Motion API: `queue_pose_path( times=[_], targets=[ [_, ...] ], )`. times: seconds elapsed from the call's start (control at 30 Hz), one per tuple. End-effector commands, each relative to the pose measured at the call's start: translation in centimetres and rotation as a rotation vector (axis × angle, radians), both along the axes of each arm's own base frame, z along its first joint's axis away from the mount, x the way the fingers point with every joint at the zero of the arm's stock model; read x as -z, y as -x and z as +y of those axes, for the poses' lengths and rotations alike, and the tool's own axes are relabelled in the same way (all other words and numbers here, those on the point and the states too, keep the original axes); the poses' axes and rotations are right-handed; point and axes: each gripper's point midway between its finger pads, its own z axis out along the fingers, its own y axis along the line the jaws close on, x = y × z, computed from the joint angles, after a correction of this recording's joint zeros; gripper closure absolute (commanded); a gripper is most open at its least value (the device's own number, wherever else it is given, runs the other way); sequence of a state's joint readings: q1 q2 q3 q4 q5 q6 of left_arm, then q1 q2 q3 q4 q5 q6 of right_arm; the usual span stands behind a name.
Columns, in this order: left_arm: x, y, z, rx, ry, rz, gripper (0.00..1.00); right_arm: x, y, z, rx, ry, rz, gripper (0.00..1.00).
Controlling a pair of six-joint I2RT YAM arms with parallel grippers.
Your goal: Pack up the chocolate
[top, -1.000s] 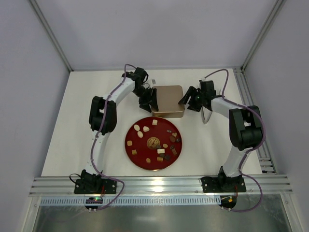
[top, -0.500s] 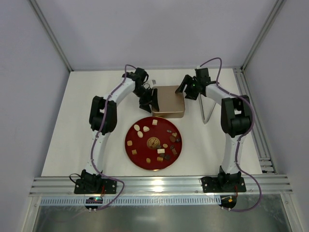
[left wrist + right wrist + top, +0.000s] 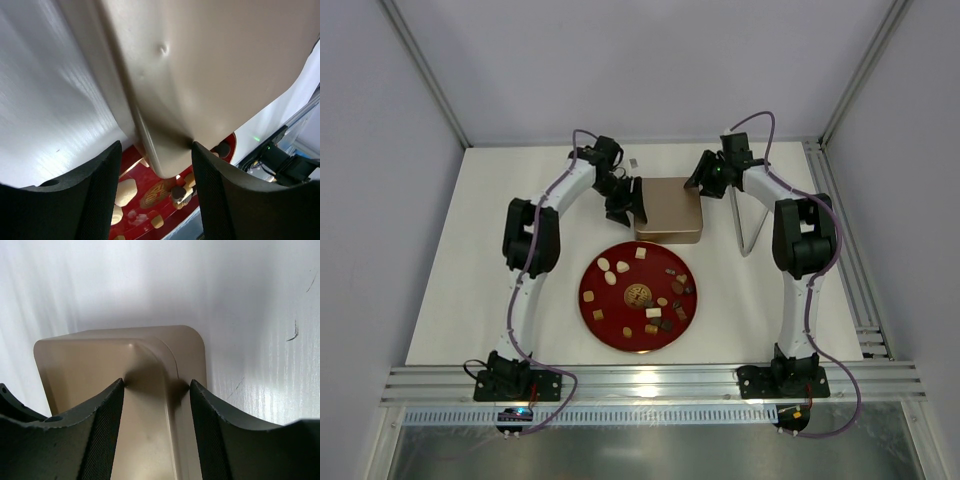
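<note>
The chocolate (image 3: 638, 292), several brown, tan and cream pieces, lies spread on a round red plate (image 3: 592, 312) at the table's middle. Behind it stands a square gold-brown tin (image 3: 668, 208), lid on. My left gripper (image 3: 628, 203) is at the tin's left side. In the left wrist view it (image 3: 154, 145) is part open around the tin's corner (image 3: 210, 75), with the plate (image 3: 131, 160) and sweets (image 3: 125, 190) beyond. My right gripper (image 3: 703, 180) is at the tin's far right corner. In the right wrist view it (image 3: 156, 382) grips the tin's edge (image 3: 90, 360).
A thin bent metal rod (image 3: 745, 225) stands on the white table (image 3: 470, 270) right of the tin. A small pale object (image 3: 634, 163) lies behind the tin. Frame rails run along the table's right side (image 3: 840, 230) and front (image 3: 650, 380).
My right gripper has swung from the tin's right side up to its far right corner, the arm stretching back. The left gripper has stayed on the tin's left side.
</note>
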State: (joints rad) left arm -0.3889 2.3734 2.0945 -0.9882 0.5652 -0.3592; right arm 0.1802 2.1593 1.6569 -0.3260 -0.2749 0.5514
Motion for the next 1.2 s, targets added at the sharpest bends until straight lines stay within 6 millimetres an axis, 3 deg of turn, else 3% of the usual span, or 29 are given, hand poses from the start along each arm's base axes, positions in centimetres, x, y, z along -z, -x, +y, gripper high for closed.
queue_pose_path(
  times=[0.0,0.23,0.37,0.63,1.17],
  targets=[
    [-3.0,-2.8,0.5,-0.063,0.025,-0.116,0.43,3.6,1.8,-2.4,0.012,0.129,0.1,0.44],
    [-4.4,-6.6,1.3,-0.197,0.072,-0.191,0.42,3.4,2.1,-2.1,-0.013,0.119,0.093,0.44],
    [-2.8,-8.8,1.7,-0.252,0.07,-0.182,0.42,3.5,2.4,-1.9,-0.03,0.114,0.099,0.41],
    [-0.3,-11.0,2.2,-0.337,0.03,-0.17,0.44,3.1,2.6,-1.6,-0.047,0.103,0.094,0.4],
    [5.7,-10.0,5.2,-0.396,-0.16,-0.098,0.52,3.5,2.9,-1.3,-0.065,0.135,0.114,0.41]
  ],
)
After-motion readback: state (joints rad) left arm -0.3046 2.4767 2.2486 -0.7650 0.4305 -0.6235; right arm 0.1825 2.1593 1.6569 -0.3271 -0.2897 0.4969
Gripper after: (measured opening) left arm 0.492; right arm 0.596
